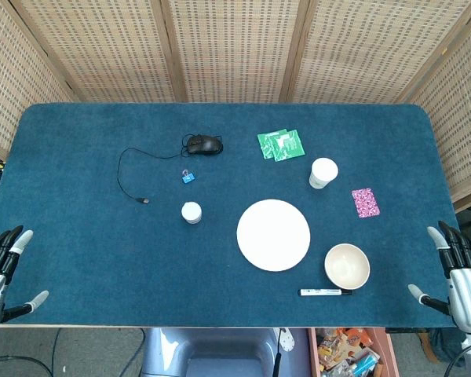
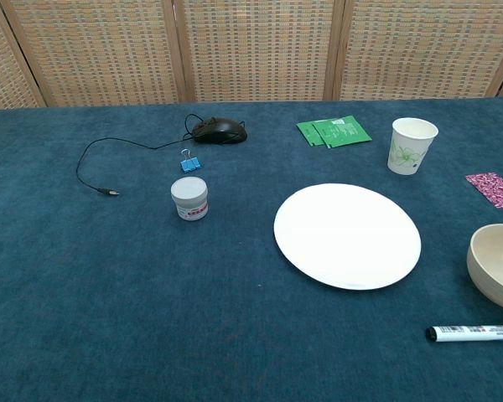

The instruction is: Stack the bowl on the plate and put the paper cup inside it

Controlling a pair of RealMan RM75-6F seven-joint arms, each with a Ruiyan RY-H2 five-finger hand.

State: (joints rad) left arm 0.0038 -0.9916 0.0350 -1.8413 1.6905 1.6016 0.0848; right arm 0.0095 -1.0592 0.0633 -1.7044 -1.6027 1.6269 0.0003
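Note:
A white plate [image 1: 273, 235] [image 2: 347, 235] lies flat near the middle of the blue table. A cream bowl [image 1: 347, 265] [image 2: 496, 265] stands upright just to its right, apart from it. The paper cup [image 1: 323, 173] [image 2: 412, 146], white with a green print, stands upright beyond the plate on the right. My left hand [image 1: 1, 269] hangs off the table's front left corner with fingers spread and nothing in it. My right hand [image 1: 457, 272] sits at the front right corner, also spread and empty. Neither hand appears in the chest view.
A marker [image 1: 325, 292] [image 2: 474, 332] lies in front of the bowl. A small white jar [image 1: 191, 212] [image 2: 189, 198], blue binder clip [image 1: 188, 177], wired mouse [image 1: 205, 144], green packets [image 1: 281, 144] and a pink patterned card [image 1: 365, 202] are scattered around.

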